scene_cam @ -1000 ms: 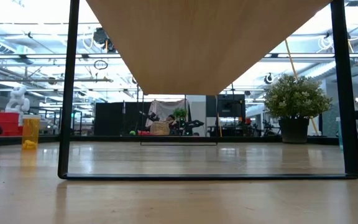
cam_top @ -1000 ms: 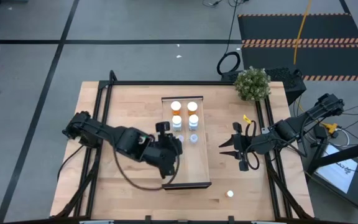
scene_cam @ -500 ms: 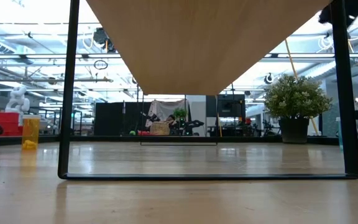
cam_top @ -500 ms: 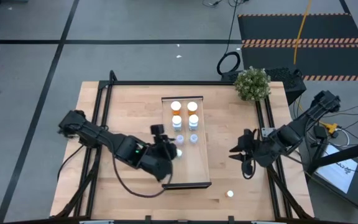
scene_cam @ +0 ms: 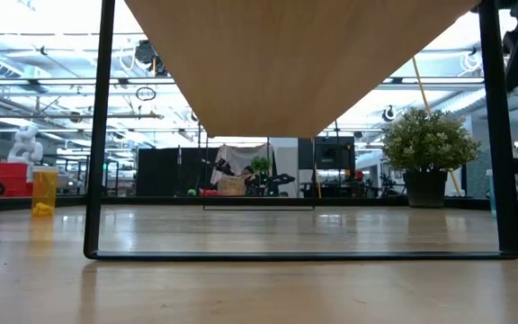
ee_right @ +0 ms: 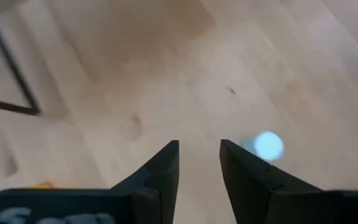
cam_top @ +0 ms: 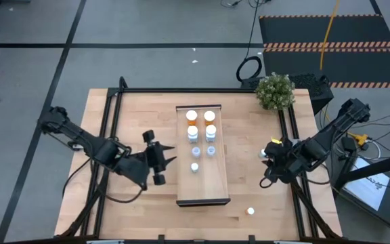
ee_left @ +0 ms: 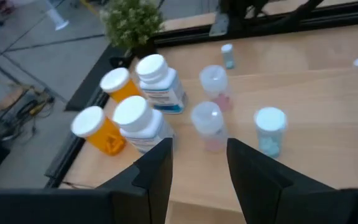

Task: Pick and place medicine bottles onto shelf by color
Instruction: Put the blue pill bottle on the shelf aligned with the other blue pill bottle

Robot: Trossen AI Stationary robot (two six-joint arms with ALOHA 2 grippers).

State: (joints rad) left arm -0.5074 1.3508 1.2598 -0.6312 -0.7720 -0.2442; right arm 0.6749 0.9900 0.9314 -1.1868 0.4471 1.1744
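Left hand (ee_left: 197,171), fingers parted and empty, faces the medicine bottles (ee_left: 160,84) standing on the shelf (ee_left: 316,99): two orange, two white, three small pale ones just ahead; potted plant (ee_left: 132,22) beyond.

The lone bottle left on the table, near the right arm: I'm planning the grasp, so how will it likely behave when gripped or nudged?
The lone bottle looks tiny, so probably light and easily knocked over or scooted. Its round white cap suggests a cylinder, likely to roll once tipped. The right gripper, jaws apart, has little to close on.
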